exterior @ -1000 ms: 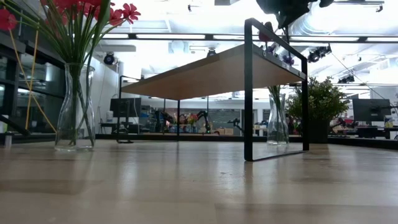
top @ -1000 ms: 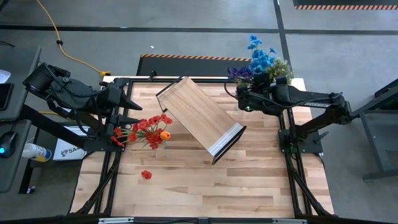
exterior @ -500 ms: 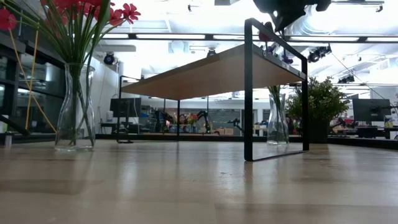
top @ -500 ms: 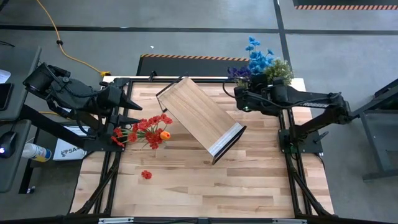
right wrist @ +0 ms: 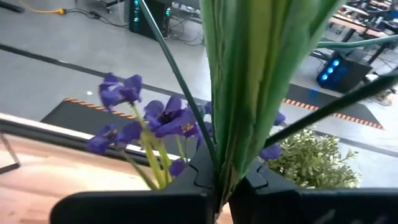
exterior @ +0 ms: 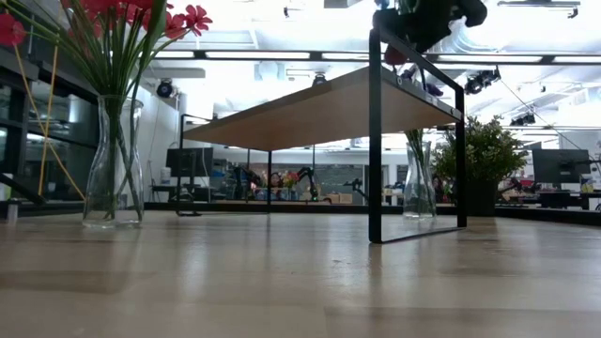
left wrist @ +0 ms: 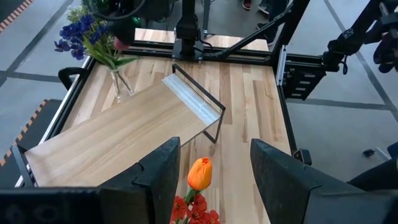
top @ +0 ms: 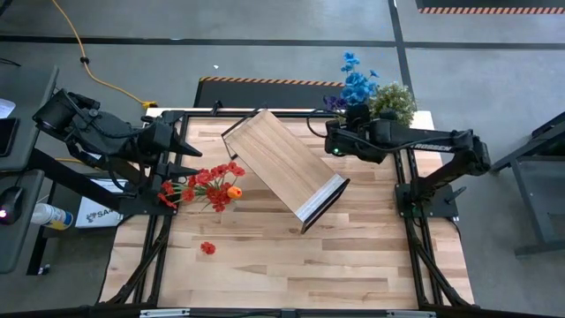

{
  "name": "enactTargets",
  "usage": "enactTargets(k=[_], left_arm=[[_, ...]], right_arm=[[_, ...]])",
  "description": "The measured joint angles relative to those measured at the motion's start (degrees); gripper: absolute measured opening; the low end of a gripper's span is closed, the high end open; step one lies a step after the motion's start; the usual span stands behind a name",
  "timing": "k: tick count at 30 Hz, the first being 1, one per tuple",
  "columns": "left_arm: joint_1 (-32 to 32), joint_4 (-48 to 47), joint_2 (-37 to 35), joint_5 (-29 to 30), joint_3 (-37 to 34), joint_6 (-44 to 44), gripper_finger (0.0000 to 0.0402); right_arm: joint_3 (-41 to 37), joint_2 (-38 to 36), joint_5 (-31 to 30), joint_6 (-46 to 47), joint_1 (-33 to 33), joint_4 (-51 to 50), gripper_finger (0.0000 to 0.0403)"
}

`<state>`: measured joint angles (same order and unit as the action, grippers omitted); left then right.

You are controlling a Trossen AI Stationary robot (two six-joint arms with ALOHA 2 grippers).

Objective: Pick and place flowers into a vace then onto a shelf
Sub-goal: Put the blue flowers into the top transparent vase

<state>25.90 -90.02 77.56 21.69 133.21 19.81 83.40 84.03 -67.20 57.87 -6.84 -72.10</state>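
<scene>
Your right gripper (top: 340, 141) has slid toward the table's middle since a second ago, and the blue flowers (top: 356, 81) it carries came along, now a bit farther from the bushy potted plant (top: 394, 99). In the right wrist view its fingers are clamped on the green stems (right wrist: 249, 87), with the purple flowers (right wrist: 158, 118) just behind them. Those purple ones sit in a glass vase (left wrist: 122, 84) at the far edge, right beside the shelf (top: 282, 163).

The shelf lies at an angle across the middle of the table (top: 353, 256), nothing on top of it.

Your left gripper (top: 190, 162) waits at the left edge, fingers spread apart, over the red flowers (top: 205, 184) and the orange tulip (left wrist: 199, 173). Those stand in another vase (exterior: 114, 164). One loose red bloom (top: 207, 248) lies on the table nearer the front.
</scene>
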Motion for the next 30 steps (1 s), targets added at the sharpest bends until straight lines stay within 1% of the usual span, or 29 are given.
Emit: enactTargets(k=[2,9,13,18,23,26,30], left_arm=[[0.01,0.00,0.02,0.00,0.00,0.02,0.0230],[0.00,0.00,0.02,0.00,0.00,0.02,0.0230],[0.00,0.01,0.02,-0.02,0.00,0.02,0.0230],[0.00,0.00,0.02,0.00,0.00,0.02,0.0230],[-0.01,0.00,0.02,0.00,0.00,0.02,0.0230],[-0.01,0.01,0.01,0.00,0.00,0.02,0.0230],[0.01,0.00,0.02,0.00,0.00,0.02,0.0230]], right_arm=[[-0.45,0.06,-0.07,0.01,-0.60,0.88,0.0013],[-8.16,-0.88,0.09,0.14,-1.15,9.69,0.0006],[-8.63,-0.92,-0.28,-0.15,-1.18,10.34,0.0010],[-8.63,-0.97,-2.23,-1.75,-1.17,10.34,0.0005],[-8.63,-0.97,-2.85,-2.25,-1.15,10.34,0.0012],[-8.63,-0.97,-3.49,-2.63,-1.18,10.34,0.0007],[-10.75,-0.97,-4.11,-2.76,-1.18,13.22,0.0006]])
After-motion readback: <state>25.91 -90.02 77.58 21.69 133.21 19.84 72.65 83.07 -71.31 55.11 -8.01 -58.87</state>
